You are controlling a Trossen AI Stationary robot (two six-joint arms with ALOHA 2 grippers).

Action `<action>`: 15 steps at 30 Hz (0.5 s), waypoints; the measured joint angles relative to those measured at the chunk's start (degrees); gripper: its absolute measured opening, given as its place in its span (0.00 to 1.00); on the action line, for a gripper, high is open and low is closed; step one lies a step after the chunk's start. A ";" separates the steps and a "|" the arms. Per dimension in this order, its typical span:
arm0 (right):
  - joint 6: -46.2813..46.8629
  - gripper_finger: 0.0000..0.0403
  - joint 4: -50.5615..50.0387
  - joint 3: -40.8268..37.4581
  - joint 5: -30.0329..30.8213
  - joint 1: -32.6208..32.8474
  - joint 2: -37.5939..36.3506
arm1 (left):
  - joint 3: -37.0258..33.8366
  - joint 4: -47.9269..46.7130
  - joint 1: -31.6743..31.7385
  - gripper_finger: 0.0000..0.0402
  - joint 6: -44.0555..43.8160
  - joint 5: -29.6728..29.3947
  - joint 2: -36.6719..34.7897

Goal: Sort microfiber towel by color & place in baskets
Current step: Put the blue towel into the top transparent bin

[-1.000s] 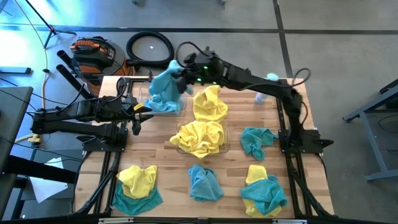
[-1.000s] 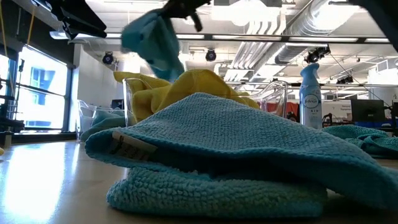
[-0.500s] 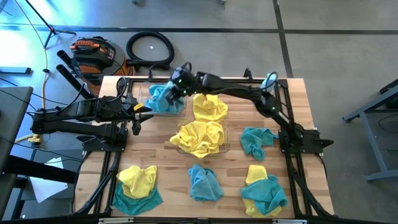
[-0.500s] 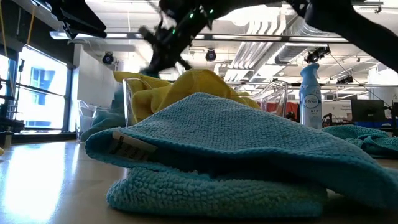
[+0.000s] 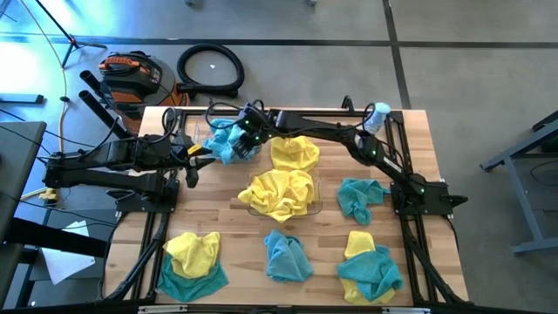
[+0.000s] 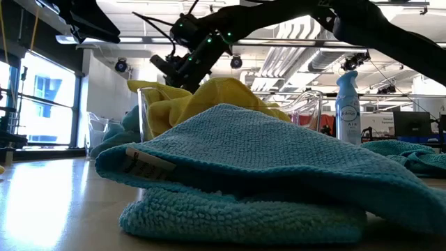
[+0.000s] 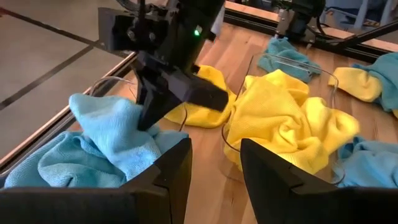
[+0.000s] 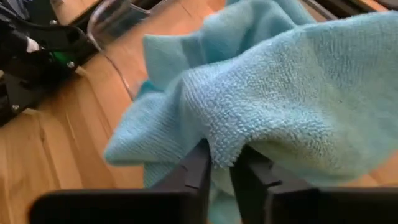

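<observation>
A teal-blue towel (image 5: 224, 139) lies heaped on other teal cloth in the clear basket (image 7: 102, 87) at the table's far left. My right gripper (image 5: 239, 141) reaches down into that basket and is starting to open on the towel. A second clear basket (image 5: 318, 185) at the table's middle holds yellow towels (image 5: 279, 192). My left gripper (image 7: 216, 168) stands open at the table's left side, just short of the teal basket, with nothing between its fingers. Loose yellow and teal towels lie on the table around the baskets. My right gripper has a raised fold of the teal-blue towel (image 8: 222, 148) between its two fingers (image 8: 198, 169). It comes slanting down from the table's right side. The towel is slack, and its lower folds (image 7: 74, 165) rest on the teal cloth in the basket.
A yellow towel (image 5: 294, 148) lies beside the teal basket, and a teal one (image 5: 359, 196) at the right. Near the front edge sit a yellow-on-teal heap (image 5: 192, 259), a teal heap (image 5: 286, 255) and another mixed heap (image 5: 370, 269). A spray bottle (image 5: 376, 116) stands at the far right.
My right gripper has moved down with the teal-blue towel, tipping its fingers lower. The towel, which hung lifted above the far-left basket, now lies slumped inside it.
</observation>
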 joint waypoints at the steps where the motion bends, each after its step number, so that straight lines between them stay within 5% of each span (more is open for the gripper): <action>1: 0.32 0.16 -0.34 0.01 -0.27 -0.25 -0.29 | 0.00 -0.01 0.00 0.31 0.00 0.00 0.03; 8: 0.49 0.38 -5.36 0.15 -2.88 -1.85 -4.99 | 0.00 0.17 0.02 0.31 -0.02 -0.94 1.08; 15: 1.50 0.42 -15.60 0.15 -2.41 -2.43 -10.30 | 0.02 0.81 0.52 0.31 -2.97 -7.78 6.23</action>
